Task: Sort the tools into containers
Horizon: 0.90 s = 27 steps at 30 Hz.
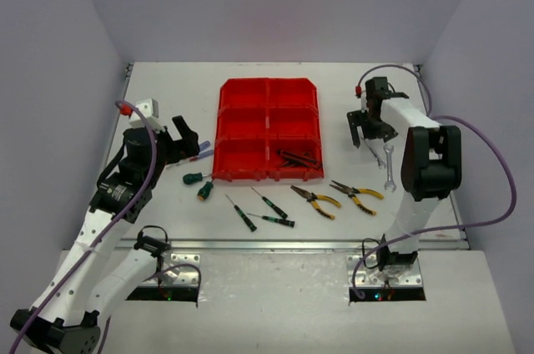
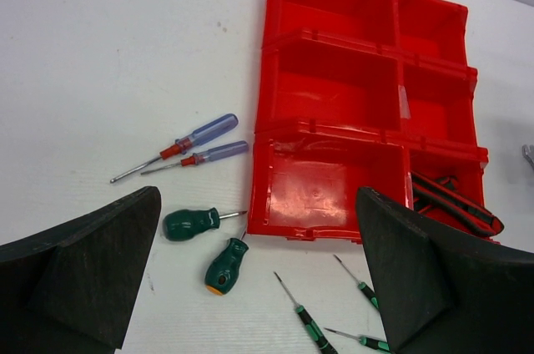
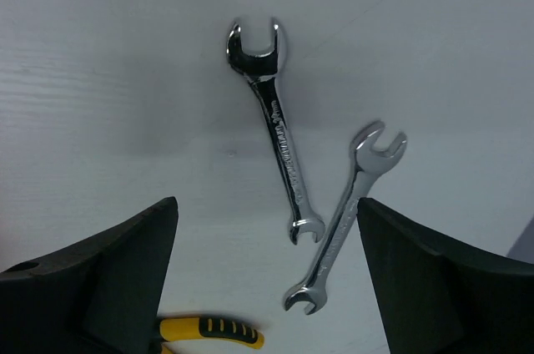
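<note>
Fingers (image 3: 450, 287) on my right arm hang spread above two small shiny steel wrenches (image 3: 275, 137) lying flat on the white counter (image 3: 100, 78); stiff, thin, likely slippery, so I'd pinch one mid-shank.

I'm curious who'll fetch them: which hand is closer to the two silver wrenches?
Right. The right hand hangs over the wrenches, open. The left hand is across the table, on the far side of the red bin, near the blue screwdrivers.
</note>
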Available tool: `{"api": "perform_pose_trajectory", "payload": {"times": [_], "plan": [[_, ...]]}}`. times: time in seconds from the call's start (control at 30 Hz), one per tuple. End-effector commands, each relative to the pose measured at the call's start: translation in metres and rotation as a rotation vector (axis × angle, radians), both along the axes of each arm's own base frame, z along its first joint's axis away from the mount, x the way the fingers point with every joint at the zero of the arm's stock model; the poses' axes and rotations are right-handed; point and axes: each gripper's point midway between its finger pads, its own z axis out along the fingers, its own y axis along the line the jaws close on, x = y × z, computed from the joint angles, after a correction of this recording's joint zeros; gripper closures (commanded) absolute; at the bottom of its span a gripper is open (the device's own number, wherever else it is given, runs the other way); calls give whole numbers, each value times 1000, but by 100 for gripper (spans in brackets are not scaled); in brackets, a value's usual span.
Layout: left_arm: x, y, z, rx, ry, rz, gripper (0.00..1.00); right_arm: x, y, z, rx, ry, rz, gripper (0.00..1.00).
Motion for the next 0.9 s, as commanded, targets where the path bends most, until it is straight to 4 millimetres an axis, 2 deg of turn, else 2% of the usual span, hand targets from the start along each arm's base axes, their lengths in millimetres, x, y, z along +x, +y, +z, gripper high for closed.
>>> {"api": "perform_pose_trajectory", "payload": {"times": [0.0, 0.1, 0.17, 0.33, 0.4, 0.57, 0.67, 0.73, 0.87], "plan": [[2, -5, 7, 2, -26, -12, 0, -7, -19, -2, 26, 38, -34, 14], [2, -7, 6, 3, -23, -17, 0, -7, -16, -16, 53, 95, 36, 16], [3, -8, 5, 1, -21, -25, 0, -1, -14, -18, 86, 99, 64, 19], [3, -11, 3, 3, -14, -35, 0, 6, 6, -38, 207, 184, 120, 36], [3, -12, 3, 2, -13, -37, 0, 5, 6, -46, 193, 203, 127, 40], [4, -13, 2, 2, -8, -44, 0, 4, 3, -49, 169, 186, 137, 40], [3, -13, 2, 2, -8, -44, 0, -7, 2, -64, 169, 245, 139, 48], [4, -13, 2, 2, -7, -45, 0, -16, 2, -74, 169, 290, 142, 60], [4, -15, 2, -1, -6, -54, 0, -24, 3, -84, 166, 335, 149, 92]]}}
